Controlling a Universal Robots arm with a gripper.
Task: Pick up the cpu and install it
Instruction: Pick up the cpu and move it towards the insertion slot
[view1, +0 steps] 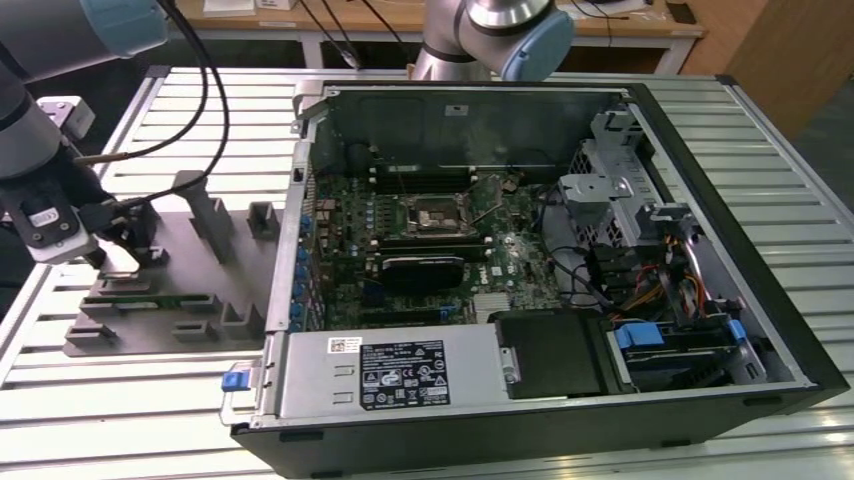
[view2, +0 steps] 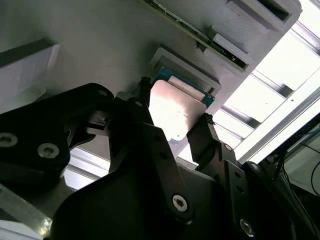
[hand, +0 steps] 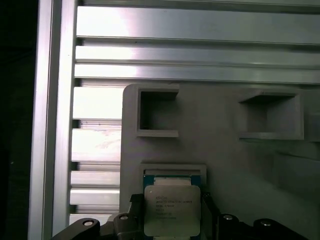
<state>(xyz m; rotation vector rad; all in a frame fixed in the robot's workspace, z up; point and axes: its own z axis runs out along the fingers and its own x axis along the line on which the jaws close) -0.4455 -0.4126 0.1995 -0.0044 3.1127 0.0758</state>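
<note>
Pinching cpu (view2: 175, 107) between fingers (view2: 204, 140)

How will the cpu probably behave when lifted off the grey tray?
Probably stiff: the cpu is a flat metal-topped plate. Its shiny top looks slippery, and the gripper holds only thin edges, so it might tilt or slip.

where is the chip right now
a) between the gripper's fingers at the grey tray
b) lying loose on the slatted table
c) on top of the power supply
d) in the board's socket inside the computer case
a: in both wrist views the chip sits in the gripper, flanked on two sides, right by the grey tray.
</note>
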